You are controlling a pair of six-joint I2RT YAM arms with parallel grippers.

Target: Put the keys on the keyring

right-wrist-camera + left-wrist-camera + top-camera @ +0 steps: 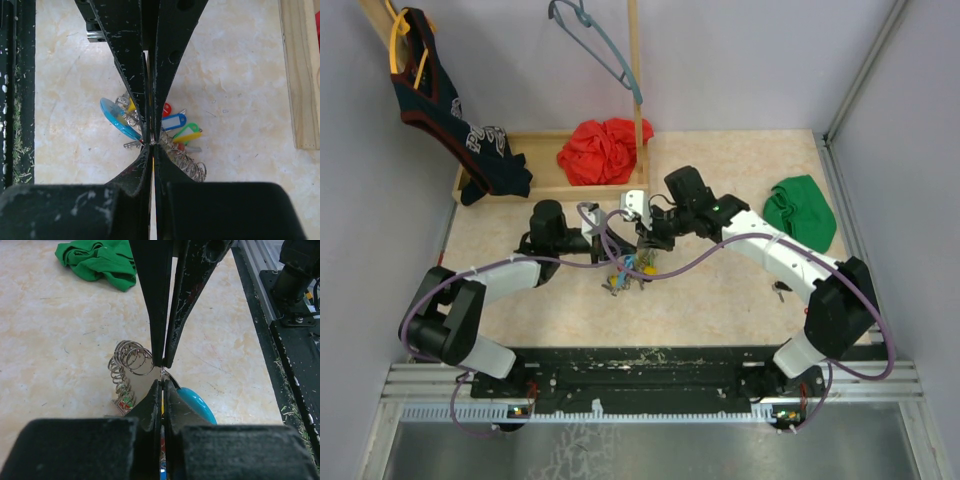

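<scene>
The keyring lies under both grippers; its light-blue section [198,403] shows in the left wrist view and in the right wrist view [117,119], with a grey metal part running up to the fingertips. Keys with blue [173,121], green and yellow [188,134] and red [166,108] tags are bunched by it [630,271]. A stack of small silver rings [128,359] sits beside them. My left gripper [163,381] is shut on the hoop's thin metal. My right gripper [152,146] is shut on a thin silver piece at the same spot, tip to tip with the left [603,243].
A green cloth [801,211] lies to the right, a red cloth [604,150] in the wooden tray [542,186] at the back. A small dark key-like thing [780,290] lies near the right arm. A purple cable [690,262] crosses over the keys. A hanger [600,45] hangs behind.
</scene>
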